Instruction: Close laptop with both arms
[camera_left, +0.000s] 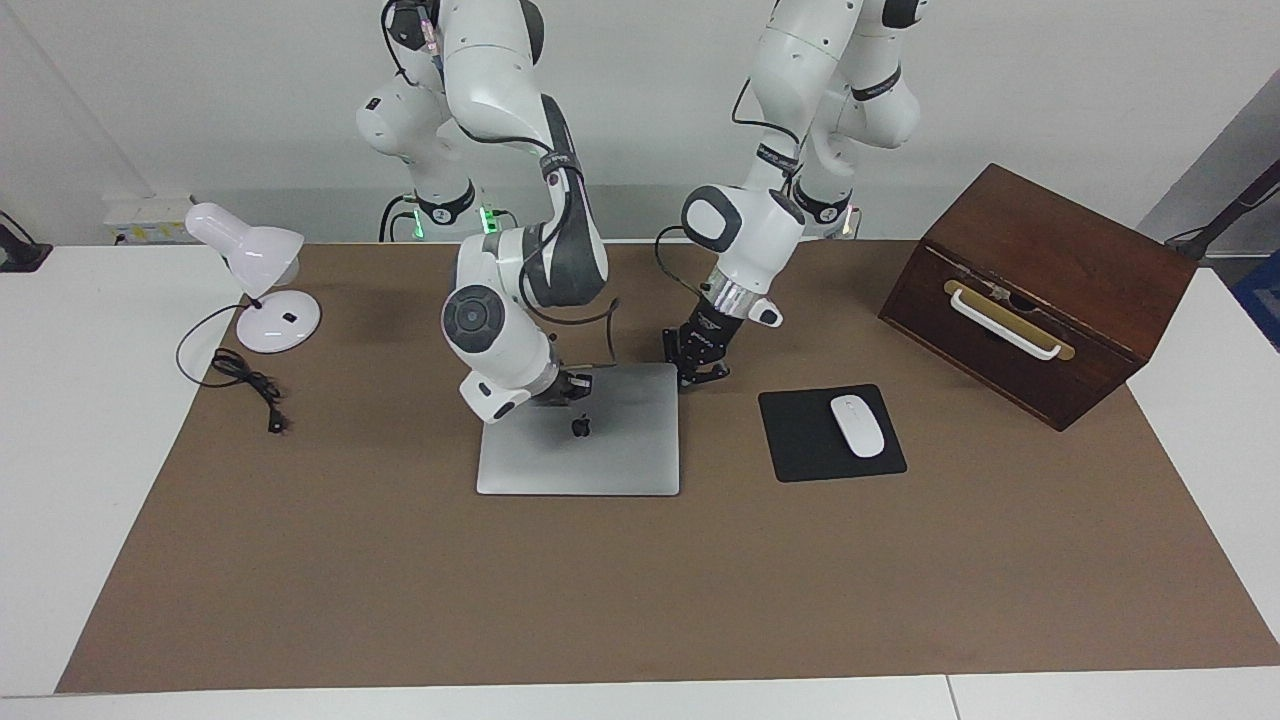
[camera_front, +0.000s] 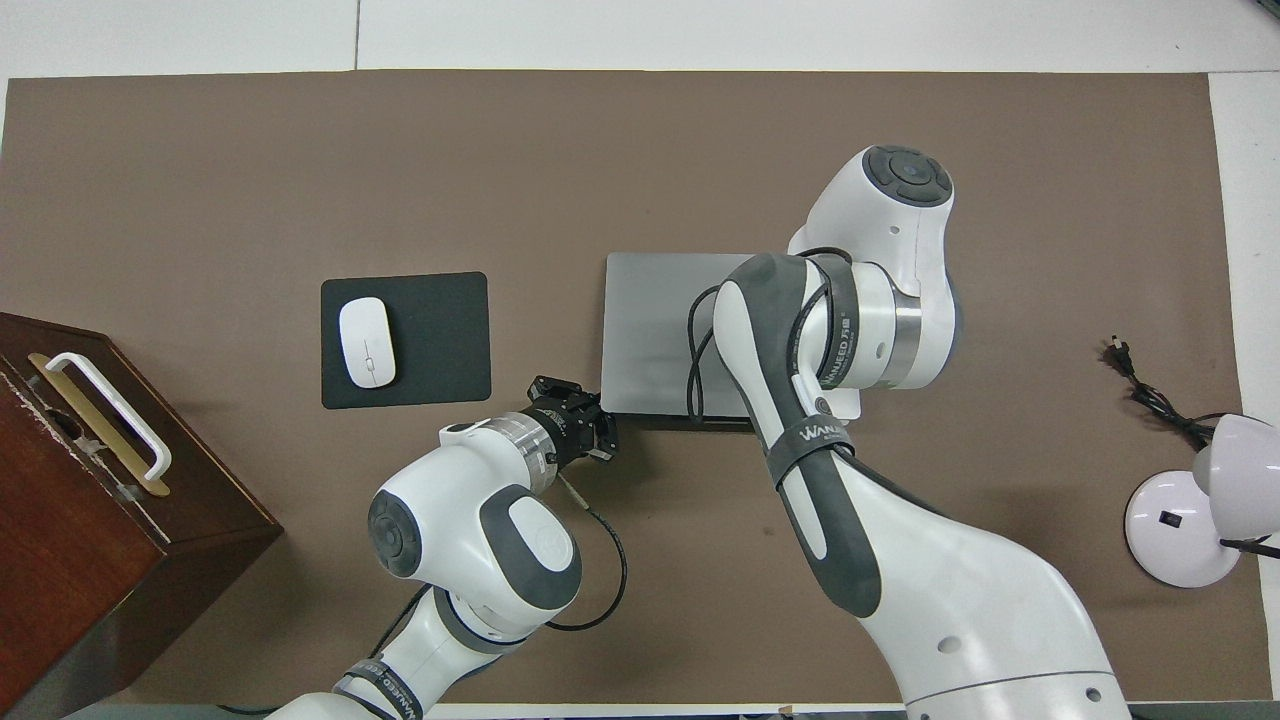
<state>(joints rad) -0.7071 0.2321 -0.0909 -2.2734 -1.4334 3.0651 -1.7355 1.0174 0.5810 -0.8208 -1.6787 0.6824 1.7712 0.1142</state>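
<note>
Facing view gave me the laptop (camera_left: 580, 440) lying shut and flat on the brown mat (camera_left: 640, 600) of the tabletop, logo up, near the middle. From there I saw the right gripper (camera_left: 572, 386) low over the lid's edge nearest the robots, at about 12 o'clock from the logo; I could not tell whether it touched. Its jaws were closed on nothing.

Overhead view hid that gripper under the right arm's own white and grey links, which also covered much of the laptop (camera_front: 650, 330). It did show the left gripper (camera_front: 585, 425) just off the lid's corner, at roughly 7 o'clock from the lid's middle, jaws closed and empty.

Around it I saw a white mouse (camera_left: 858, 426) on a black mouse pad (camera_left: 800, 445) toward the left arm's end, a wooden box (camera_left: 1040, 290) past that, and a white desk lamp (camera_left: 255, 285) with its cord (camera_left: 245, 385) at the right arm's end.
</note>
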